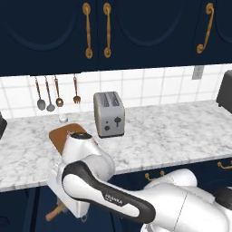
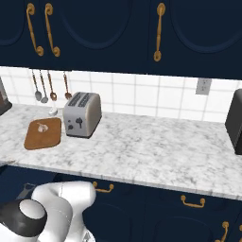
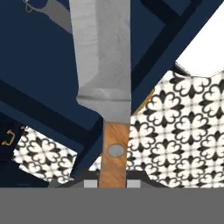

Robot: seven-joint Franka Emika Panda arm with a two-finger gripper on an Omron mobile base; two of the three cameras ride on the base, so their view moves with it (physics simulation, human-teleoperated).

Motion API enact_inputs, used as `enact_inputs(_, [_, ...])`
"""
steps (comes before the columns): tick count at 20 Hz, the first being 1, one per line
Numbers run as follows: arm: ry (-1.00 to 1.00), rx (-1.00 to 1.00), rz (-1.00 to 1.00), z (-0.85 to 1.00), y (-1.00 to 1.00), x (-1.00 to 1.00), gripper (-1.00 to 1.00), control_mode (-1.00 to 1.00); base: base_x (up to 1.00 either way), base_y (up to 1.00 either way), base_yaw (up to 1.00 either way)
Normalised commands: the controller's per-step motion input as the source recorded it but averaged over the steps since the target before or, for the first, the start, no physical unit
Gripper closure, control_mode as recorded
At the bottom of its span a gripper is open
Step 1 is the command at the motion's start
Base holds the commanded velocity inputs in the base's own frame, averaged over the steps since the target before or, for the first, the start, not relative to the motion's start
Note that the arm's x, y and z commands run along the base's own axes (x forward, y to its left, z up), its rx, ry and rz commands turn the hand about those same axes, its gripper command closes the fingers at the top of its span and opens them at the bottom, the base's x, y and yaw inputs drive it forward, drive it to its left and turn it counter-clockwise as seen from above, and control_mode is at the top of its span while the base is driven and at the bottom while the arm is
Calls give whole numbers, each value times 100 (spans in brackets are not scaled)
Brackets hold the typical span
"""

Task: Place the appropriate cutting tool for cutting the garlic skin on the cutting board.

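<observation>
**Hand view: knife gripped by its handle, below counter height**

Hand view shows the large kitchen knife (image 3: 105, 65) with its broad grey steel blade running up toward 12 o'clock and its brown wooden handle, with one round metal rivet, dropping to 6 o'clock between the gripper (image 3: 112, 183) tips. The two small finger tips sit tight against either side of the handle, so the claw is clamped on the knife. Behind the blade lie the inside of an open dark navy drawer and, at 3 to 5 o'clock, a black-and-white patterned floor (image 3: 183, 127) (the camera is tilted, so these directions are the picture's, not the room's).

In the left base view a brown handle end (image 1: 55, 211) pokes out at 7 o'clock under the white arm, low in front of the navy lower cabinets and below the counter edge.

The flat brown wooden cutting board (image 2: 43, 133) with rounded corners lies on the white marble counter (image 2: 156, 151), at 9 o'clock in the right base view. The small whitish-beige garlic bulb (image 2: 42, 127) rests on the board's far half. Just beside the board, toward 3 o'clock, stands a silver two-slot toaster (image 2: 82, 114). Hanging utensils (image 2: 45, 87) on the white tiled wall sit at 12 o'clock from the board.
</observation>
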Motion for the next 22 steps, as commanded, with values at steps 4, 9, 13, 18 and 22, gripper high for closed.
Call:
enact_inputs(4, [1, -23, -1, 98, 0, 71, 100, -100, 0, 0, 0])
enact_inputs(9, [4, -13, 0, 46, 0, 95, 100, -100, 0, 0, 0])
enact_inputs(13, [0, -2, 0, 1, 0, 87, 100, -100, 0, 0, 0])
enact_inputs(18, [-1, 0, 0, -34, 0, 65, 100, -100, 0, 0, 0])
enact_inputs(22, [2, 5, 2, -37, -4, 71, 100, -100, 0, 0, 0])
